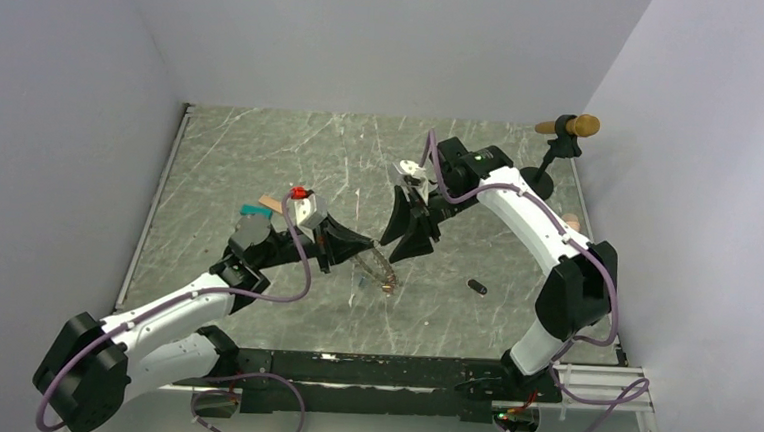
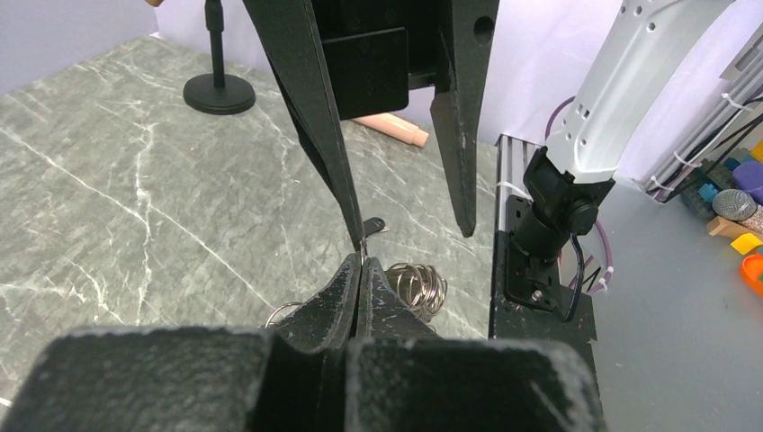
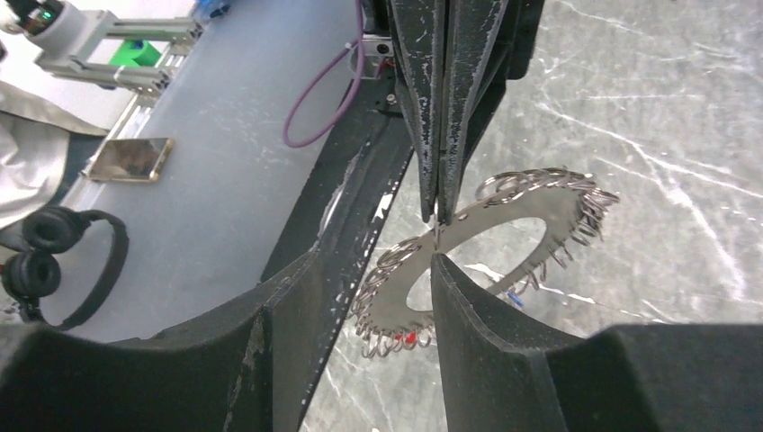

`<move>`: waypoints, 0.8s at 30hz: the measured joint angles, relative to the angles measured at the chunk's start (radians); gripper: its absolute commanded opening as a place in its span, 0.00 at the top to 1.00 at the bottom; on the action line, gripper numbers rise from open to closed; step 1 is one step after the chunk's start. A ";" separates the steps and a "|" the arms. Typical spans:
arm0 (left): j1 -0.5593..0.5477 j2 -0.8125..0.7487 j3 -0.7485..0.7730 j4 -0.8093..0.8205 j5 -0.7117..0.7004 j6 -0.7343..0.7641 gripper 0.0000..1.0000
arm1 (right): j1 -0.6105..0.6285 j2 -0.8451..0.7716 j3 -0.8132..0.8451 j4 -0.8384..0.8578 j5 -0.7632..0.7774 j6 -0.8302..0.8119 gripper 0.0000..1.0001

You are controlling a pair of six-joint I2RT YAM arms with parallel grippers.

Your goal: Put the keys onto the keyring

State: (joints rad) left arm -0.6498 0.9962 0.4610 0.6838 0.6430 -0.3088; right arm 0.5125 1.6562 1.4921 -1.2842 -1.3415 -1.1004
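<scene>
The keyring (image 3: 504, 209) is a flat grey loop edged with many small wire rings, held well above the table in the middle. My left gripper (image 1: 361, 247) is shut on its rim, the pinch showing in the left wrist view (image 2: 362, 268) with wire rings (image 2: 418, 288) beside it. My right gripper (image 3: 378, 265) is open, its right fingertip (image 3: 441, 263) against the loop near that pinch, with nothing between its fingers. A red key (image 3: 411, 338) and a blue key (image 3: 514, 294) hang from the loop. A black key (image 1: 476, 285) lies loose on the table.
Teal and tan blocks (image 1: 256, 208) lie behind the left wrist. A black round-based stand (image 1: 552, 161) with a brown top stands at the back right. The black base rail (image 1: 378, 371) runs along the near edge. Walls close in on three sides.
</scene>
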 measured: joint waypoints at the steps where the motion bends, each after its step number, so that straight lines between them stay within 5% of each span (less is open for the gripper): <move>1: 0.000 -0.005 0.000 -0.002 -0.002 0.001 1.00 | 0.000 0.000 0.012 -0.003 0.007 -0.004 0.48; 18: -0.009 -0.003 0.000 -0.009 -0.008 -0.005 1.00 | 0.013 -0.001 0.034 0.014 0.043 0.040 0.53; 24: -0.014 0.010 0.000 -0.006 -0.008 -0.016 1.00 | 0.031 0.000 0.034 0.014 0.039 0.042 0.65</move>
State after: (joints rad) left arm -0.6640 1.0061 0.4610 0.6781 0.6353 -0.3252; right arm 0.5434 1.6562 1.5261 -1.2697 -1.3025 -1.0580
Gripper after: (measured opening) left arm 0.012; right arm 0.426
